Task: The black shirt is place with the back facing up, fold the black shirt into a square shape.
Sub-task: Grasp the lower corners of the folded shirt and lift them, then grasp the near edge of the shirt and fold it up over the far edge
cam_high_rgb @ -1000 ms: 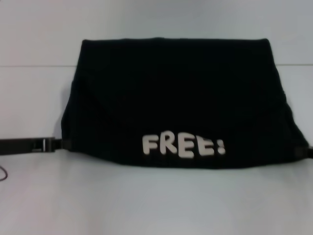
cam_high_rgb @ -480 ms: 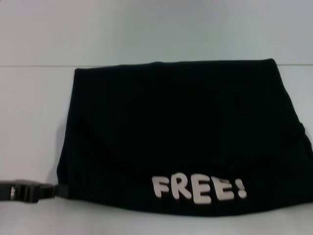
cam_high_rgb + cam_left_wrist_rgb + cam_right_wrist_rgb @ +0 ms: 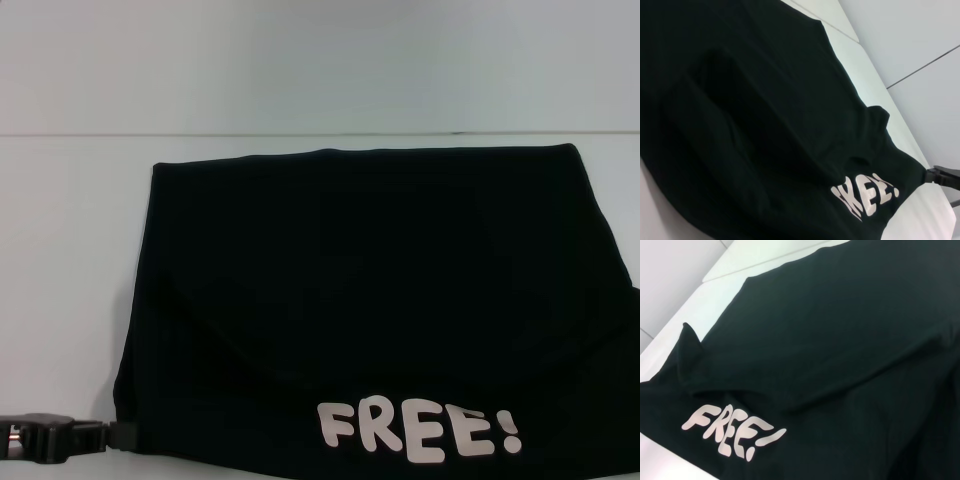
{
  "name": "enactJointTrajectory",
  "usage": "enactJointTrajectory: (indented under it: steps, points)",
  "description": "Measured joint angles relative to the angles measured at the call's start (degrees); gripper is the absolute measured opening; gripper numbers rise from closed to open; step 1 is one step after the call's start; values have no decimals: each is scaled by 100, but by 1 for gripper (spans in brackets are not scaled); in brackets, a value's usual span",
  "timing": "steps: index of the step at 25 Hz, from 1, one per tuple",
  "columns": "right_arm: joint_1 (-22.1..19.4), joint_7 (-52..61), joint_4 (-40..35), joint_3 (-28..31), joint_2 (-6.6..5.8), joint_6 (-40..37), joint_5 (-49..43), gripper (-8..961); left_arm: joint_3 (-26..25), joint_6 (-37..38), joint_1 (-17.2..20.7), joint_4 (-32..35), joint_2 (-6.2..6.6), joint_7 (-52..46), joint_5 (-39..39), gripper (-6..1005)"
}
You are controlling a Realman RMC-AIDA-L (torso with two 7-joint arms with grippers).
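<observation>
While the black shirt point(image 3: 375, 310) hangs pinched at its corners, one slip would let the fold sag crooked.

Filling the centre and lower right of the head view on the white table point(image 3: 70, 250), it is a broad, soft, matte slab with a straight top edge, rounded creases curving down its left half, and white "FREE!" lettering point(image 3: 420, 432) along the bottom edge. At lower left, the left gripper point(image 3: 112, 434) appears pressed together on the cloth's corner. In the left wrist view the right gripper point(image 3: 935, 175) meets the far corner; whether it pinches there, I cannot tell.
</observation>
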Motion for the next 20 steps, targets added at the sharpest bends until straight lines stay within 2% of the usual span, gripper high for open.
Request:
enactJointTrajectory:
  steps: [9,20]
  points:
    - [30,5,1,2,9,-90,-97,41,5,1,-85,-68,22,-12,44,-1]
    - [-167,-98,4,124,33,-312,-134,47,-16,-6,-154,-31,56,-6,145,0]
